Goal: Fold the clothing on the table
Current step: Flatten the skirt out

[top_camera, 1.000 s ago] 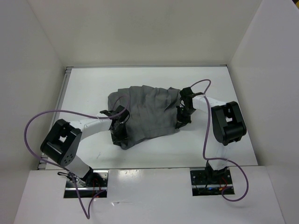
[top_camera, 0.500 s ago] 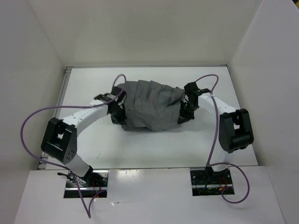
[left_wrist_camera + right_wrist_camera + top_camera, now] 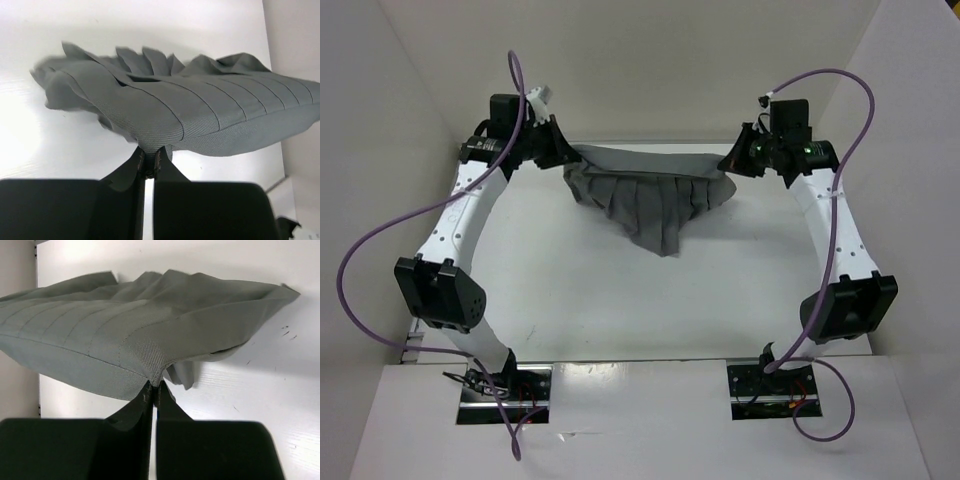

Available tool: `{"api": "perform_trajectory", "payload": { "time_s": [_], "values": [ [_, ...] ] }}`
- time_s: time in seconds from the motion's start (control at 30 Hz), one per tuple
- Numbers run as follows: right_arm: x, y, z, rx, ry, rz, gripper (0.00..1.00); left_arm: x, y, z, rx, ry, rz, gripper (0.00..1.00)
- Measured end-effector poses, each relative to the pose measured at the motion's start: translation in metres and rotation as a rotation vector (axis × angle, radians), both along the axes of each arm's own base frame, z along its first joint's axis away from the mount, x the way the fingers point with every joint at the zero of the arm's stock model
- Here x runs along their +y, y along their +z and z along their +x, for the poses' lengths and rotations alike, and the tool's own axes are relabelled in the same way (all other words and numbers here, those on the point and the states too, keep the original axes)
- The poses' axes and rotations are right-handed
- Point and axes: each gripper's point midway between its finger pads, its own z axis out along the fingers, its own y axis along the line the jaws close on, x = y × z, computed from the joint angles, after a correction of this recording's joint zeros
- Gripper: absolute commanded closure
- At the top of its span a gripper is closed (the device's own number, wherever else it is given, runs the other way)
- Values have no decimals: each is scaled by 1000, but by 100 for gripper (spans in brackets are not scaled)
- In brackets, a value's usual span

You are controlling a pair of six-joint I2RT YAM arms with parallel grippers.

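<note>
The dark-grey pleated fabric garment (image 3: 645,190) hangs stretched across the upper middle of the top view, over the far part of the flat white tabletop (image 3: 570,290). Its lower edge droops to a point near the frame's centre. The left gripper (image 3: 560,158), at upper left, has its fingers pressed together on the garment's left corner, and the right gripper (image 3: 732,163), at upper right, pinches the opposite corner the same way.

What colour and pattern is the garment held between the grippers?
Dark grey, with narrow stitched pleats: the soft fabric garment shows best in the left wrist view.
</note>
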Motion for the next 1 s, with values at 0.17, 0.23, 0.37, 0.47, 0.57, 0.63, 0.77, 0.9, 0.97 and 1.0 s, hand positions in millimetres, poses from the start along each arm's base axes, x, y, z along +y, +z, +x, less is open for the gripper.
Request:
{"api": "perform_trajectory", "payload": {
  "time_s": [0.17, 0.23, 0.37, 0.47, 0.57, 0.63, 0.77, 0.9, 0.97, 1.0],
  "values": [
    [-3, 13, -21, -37, 18, -5, 100, -9, -14, -20, 64, -122, -65, 100],
    [-6, 38, -43, -106, 27, -6, 100, -14, -4, -40, 66, -183, -111, 100],
    [-7, 127, -112, -392, 73, 13, 100, -14, 72, -93, -96, -320, -229, 100],
    [-4, 187, -176, -622, 132, 39, 100, -12, 145, -158, -319, -448, -274, 100],
    [-5, 222, -226, -783, 161, 53, 100, -14, 189, -215, -483, -538, -266, 100],
    [-4, 229, -232, -817, 172, 62, 100, -13, 203, -229, -543, -560, -252, 100],
    [2, 192, -176, -677, 159, 75, 100, -7, 179, -173, -437, -516, -279, 100],
    [9, 111, -69, -389, 118, 78, 100, 7, 95, -57, -162, -403, -338, 100],
    [10, 59, -23, -244, 95, 78, 100, 12, 39, -9, -13, -351, -365, 100],
    [9, 33, -5, -171, 82, 79, 100, 13, 19, 6, 48, -333, -376, 100]
  ]
}}
